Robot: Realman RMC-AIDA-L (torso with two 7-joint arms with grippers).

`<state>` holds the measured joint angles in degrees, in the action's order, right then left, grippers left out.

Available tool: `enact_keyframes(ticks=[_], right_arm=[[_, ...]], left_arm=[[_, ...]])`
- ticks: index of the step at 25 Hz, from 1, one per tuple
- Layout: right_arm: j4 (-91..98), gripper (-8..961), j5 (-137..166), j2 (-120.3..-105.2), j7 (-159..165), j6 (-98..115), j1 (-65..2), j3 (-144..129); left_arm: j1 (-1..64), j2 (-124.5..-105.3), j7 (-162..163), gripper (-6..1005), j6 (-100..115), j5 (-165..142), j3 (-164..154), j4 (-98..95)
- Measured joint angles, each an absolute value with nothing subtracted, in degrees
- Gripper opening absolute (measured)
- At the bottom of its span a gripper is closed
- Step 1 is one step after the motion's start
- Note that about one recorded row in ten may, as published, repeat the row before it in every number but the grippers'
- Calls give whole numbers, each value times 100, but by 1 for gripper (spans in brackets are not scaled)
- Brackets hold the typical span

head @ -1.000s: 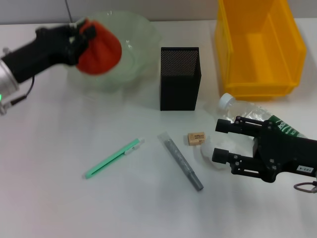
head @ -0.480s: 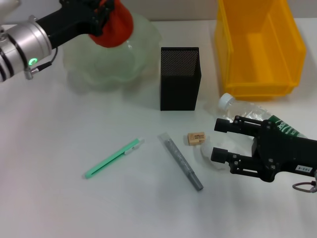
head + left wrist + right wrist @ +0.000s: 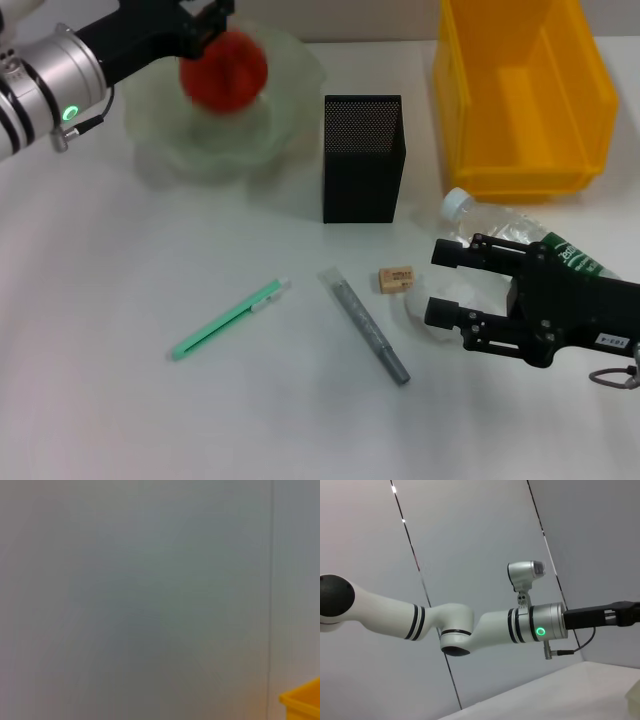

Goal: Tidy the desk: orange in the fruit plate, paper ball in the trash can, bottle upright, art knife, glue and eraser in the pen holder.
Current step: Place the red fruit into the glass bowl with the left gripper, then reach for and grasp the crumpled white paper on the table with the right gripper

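My left gripper point(image 3: 205, 22) is at the desk's far-left corner, above the fruit plate point(image 3: 290, 110). The orange point(image 3: 224, 70) sits just under my fingers over the bowl, but I can't tell if I still clamp it. It's firm, weighty and rolls easily, so grip across its widest part; the glass plate is fragile. My right gripper point(image 3: 448, 282), jaws wide, is near the right edge over the paper ball point(image 3: 428, 318), w/ the lying bottle point(image 3: 500, 228) beside.

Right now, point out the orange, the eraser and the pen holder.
orange point(image 3: 225, 70), head view, middle of the fruit's red-orange skin.
eraser point(image 3: 396, 279), head view, its printed wrapper face.
pen holder point(image 3: 364, 170), head view, its front mesh wall.
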<state>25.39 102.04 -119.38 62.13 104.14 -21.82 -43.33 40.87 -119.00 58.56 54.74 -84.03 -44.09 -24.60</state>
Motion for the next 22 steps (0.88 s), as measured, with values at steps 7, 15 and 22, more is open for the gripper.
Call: enact_keyframes(ticks=[7, 15, 22], right_arm=[[2531, 640, 10212, -11944, 6213, 10415, -2188, -4333], [2531, 636, 10215, -11944, 6213, 10415, -2142, -4331], [2532, 634, 10188, -11944, 6215, 10410, -2153, -4267]], left_arm=[[3794, -11869, 5910, 489, 5960, -8115, -4420, -2500], [2892, -11841, 6701, 529, 8778, -8127, -5088, -3539], [2197, -11790, 6797, 526, 10500, -8489, -5946, -4214]])
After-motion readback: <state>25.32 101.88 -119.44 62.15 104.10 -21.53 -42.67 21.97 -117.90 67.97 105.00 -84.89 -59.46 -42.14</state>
